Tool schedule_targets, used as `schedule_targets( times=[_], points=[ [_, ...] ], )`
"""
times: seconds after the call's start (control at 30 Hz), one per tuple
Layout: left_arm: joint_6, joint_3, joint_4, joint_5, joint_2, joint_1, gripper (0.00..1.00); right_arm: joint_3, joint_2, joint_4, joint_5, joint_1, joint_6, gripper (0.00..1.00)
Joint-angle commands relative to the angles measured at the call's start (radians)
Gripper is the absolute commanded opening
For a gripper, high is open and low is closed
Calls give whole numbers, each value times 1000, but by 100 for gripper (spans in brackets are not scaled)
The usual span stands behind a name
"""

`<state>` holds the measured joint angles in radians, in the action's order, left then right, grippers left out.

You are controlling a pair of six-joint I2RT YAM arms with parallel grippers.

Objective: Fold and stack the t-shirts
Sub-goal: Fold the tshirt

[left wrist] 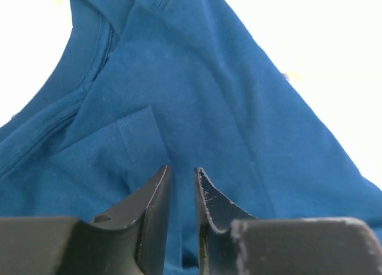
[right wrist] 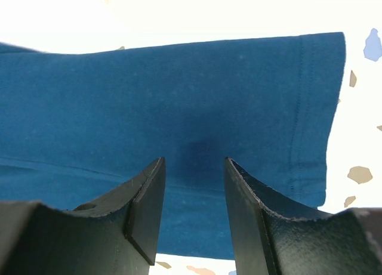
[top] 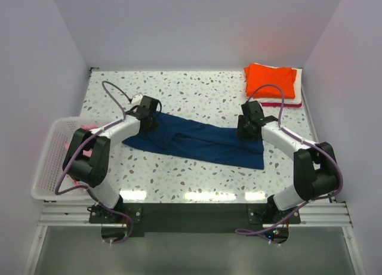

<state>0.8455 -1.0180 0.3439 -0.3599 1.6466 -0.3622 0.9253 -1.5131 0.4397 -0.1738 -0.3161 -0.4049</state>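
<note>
**foldbot_fan:** Where's the shirt right now, and how would you grab it?

**yam_tinkerer:** The navy t-shirt [top: 203, 142] lies flat across the middle of the table [top: 197, 90], already narrowed into a long band. The collar [left wrist: 89, 66] end is toward the left arm and the hem [right wrist: 310, 108] toward the right. The folded stack sits in the far right corner, with the orange shirt [top: 270, 79] on top.

**foldbot_fan:** Are the grippers holding anything?

**yam_tinkerer:** Doesn't look like it. The left gripper [left wrist: 182, 170] has only a thin slit between its fingers, right over the shoulder area, with no cloth pinched that I can see. The right gripper [right wrist: 194, 161] is about half open, straddling flat fabric just inside the hem.

**foldbot_fan:** Handling tips?

**yam_tinkerer:** My guess is it's light, floppy knit that sags and slides on itself. I'd pinch all the layers at the 2 ends, near the stitched edges where it's thicker, and lift both together so the fold stays put.
</note>
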Motion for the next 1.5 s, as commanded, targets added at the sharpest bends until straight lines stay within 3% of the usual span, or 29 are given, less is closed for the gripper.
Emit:
schedule_targets(
  times=[0.0, 0.13, 0.37, 0.57, 0.7, 0.77, 0.83, 0.87, 1.0, 1.17, 1.3, 1.47],
  points=[
    [26, -19, 3, -4, 50, 2, 26, 40, -27, 19, -59, -3, -23, 47],
    [58, -31, -16, 18, 155, 2, 21, 15, -74, -9, -70, -5, -46, 48],
    [35, -186, 1, 10, 330, 25, 21, -37, -131, -33, -33, -5, -92, 48],
    [-77, -405, 10, 24, 499, 83, 20, -227, 37, -169, 196, -29, -298, 47],
    [-199, -585, 18, 91, 632, 103, 23, -376, 177, -321, 240, -257, -573, 48],
    [-246, -707, 16, 128, 679, 105, 25, -387, 197, -421, 208, -427, -732, 49],
    [-304, -825, 4, 211, 743, 103, 32, -318, 170, -437, 153, -524, -787, 50],
    [-322, -858, -20, 245, 762, 103, 36, -277, 145, -435, 139, -579, -781, 50],
    [-390, -942, -108, 450, 815, 103, 61, -87, 32, -394, 165, -606, -707, 52],
    [-425, -990, -203, 555, 751, 105, 79, 92, 59, -181, 82, -592, -502, 60],
    [-395, -1004, -224, 564, 658, 111, 81, 98, 120, -23, -24, -555, -397, 62],
    [-252, -848, -206, 472, 440, 109, 77, 29, 178, 50, -3, -471, -281, 61]
  ],
)
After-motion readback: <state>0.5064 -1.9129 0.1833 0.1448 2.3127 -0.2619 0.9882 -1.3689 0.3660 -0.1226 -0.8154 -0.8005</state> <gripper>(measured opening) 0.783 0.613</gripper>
